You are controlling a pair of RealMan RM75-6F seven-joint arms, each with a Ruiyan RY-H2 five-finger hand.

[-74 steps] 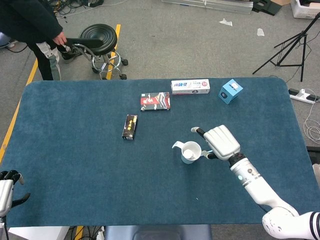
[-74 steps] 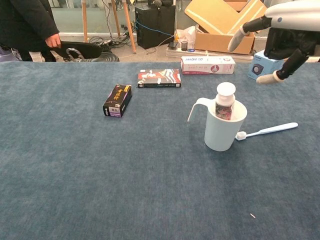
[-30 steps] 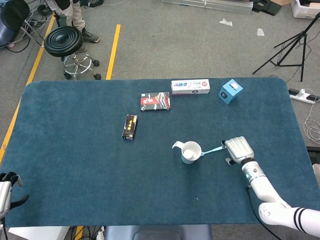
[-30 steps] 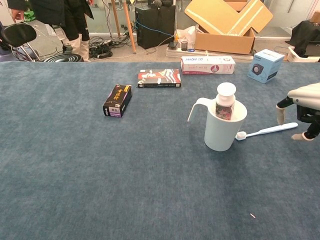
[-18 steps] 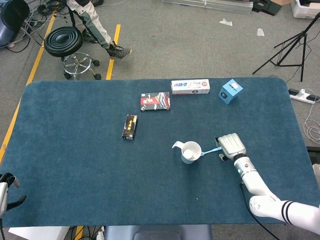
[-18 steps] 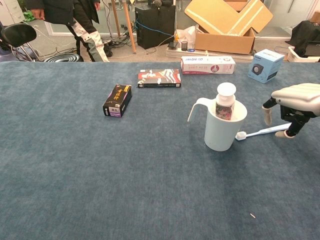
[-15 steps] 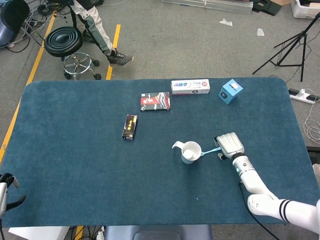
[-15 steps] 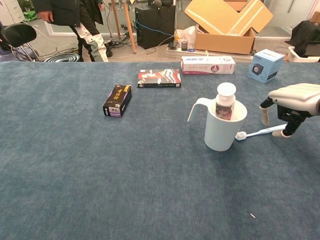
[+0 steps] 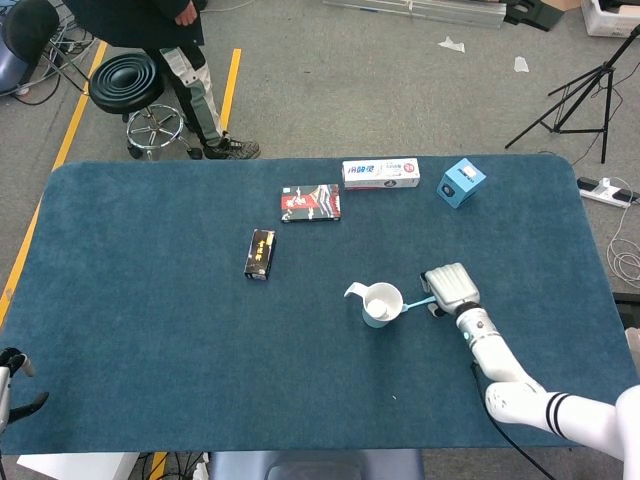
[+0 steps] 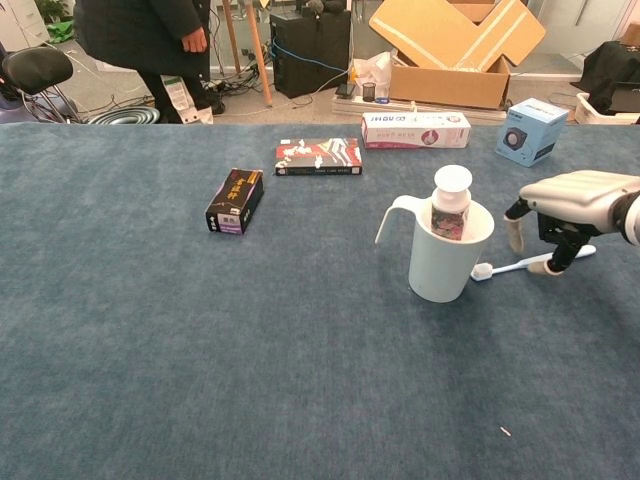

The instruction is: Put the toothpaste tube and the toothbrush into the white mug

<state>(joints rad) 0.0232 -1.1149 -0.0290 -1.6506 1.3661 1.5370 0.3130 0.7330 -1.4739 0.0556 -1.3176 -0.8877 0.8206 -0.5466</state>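
Observation:
The white mug (image 10: 440, 268) stands right of the table's middle, its handle pointing left; the head view shows the mug (image 9: 384, 299) from above. A toothpaste tube (image 10: 451, 205) stands upright inside it, white cap up. A light blue toothbrush (image 10: 505, 267) lies flat on the cloth, its head against the mug's right side. My right hand (image 10: 558, 207) hovers palm down over the brush handle, one fingertip on each side of it; the brush still rests on the table. In the head view the right hand (image 9: 450, 286) covers the handle of the toothbrush (image 9: 414, 303). Only a sliver of my left hand (image 9: 10, 378) shows at the bottom left corner, holding nothing.
A black box (image 10: 235, 200) lies left of the mug. Along the far edge sit a red-black box (image 10: 319, 156), a white carton (image 10: 416, 130) and a blue box (image 10: 531, 131). A person (image 9: 160, 30) stands by a stool (image 9: 138, 78) behind the table's far left.
My right hand came down to the toothbrush handle, then slid left along it toward the mug. My left hand drifted further out of frame. The person walked along behind the table.

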